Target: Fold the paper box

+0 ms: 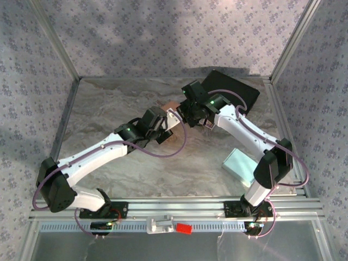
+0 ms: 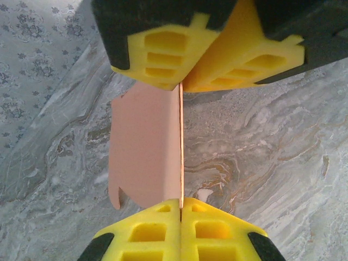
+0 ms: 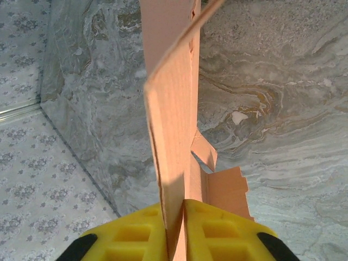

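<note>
One claw holds a pink paper box as another closes on it, above the marbled worktop near its middle. The left claw is clenched on one edge of the card. The right claw is closing on another edge, a notched flap jutting sideways.

Paper box matt ribbed cardboard; table smooth marble-look; frame brushed metal

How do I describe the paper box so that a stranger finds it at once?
Start at the middle of the marble table. The paper box is the thin cardboard pinched there in the left hand, with the right hand closing on it. Only it is salmon pink; the black panel and pale green sheet lie flat at the right.
</note>
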Available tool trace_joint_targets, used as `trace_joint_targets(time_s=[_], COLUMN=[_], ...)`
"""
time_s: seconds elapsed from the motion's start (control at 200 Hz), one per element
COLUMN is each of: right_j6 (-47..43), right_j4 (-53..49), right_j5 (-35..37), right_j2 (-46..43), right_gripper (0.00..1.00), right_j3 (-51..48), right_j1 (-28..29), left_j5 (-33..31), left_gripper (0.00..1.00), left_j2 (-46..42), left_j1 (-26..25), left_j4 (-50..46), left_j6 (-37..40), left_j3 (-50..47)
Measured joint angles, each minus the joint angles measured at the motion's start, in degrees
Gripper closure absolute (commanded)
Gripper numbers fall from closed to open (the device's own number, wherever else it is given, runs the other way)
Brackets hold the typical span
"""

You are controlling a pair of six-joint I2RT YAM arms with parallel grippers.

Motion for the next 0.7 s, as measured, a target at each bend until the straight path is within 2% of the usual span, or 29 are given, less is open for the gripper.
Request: trace_joint_targets(time_s=[0.15,0.335,0.495,0.59,0.64,0.68,0.7], right_j6=[-0.7,-1.4,-1.4,-1.7,-1.7,-1.8,-1.8], right_j4=[-0.2,-0.5,-0.5,-0.6,-0.6,-0.6,-0.6], right_j5=[-0.2,-0.3,-0.2,-0.2,-0.2,-0.2,-0.2], right_j2=[0.9,2.3,2.5,2.5,2.5,2.5,2.4], right_gripper=[0.78,0.87,1.00,1.00,1.00,1.00,1.00], right_j3=[0.4,1.3,1.4,1.6,1.7,1.8,1.8], right_j1=[-0.5,-0.7,-0.7,-0.7,-0.7,-0.7,-0.7], left_j5=[0.1,0.5,0.7,0.7,0.6,0.4,0.2], left_gripper=[1.00,1.00,1.00,1.00,0.87,0.63,0.54], left_j2=[0.0,0.6,0.7,0.7,0.7,0.7,0.7], left_j1=[0.0,0.0,0.1,0.1,0.1,0.1,0.1], left_j4=[0.0,0.0,-0.1,-0.1,-0.1,-0.3,-0.5], left_j6=[0.0,0.0,0.0,0.0,0.0,-0.2,-0.7], left_j3=[0.2,0.7,0.7,0.8,0.9,1.2,1.3])
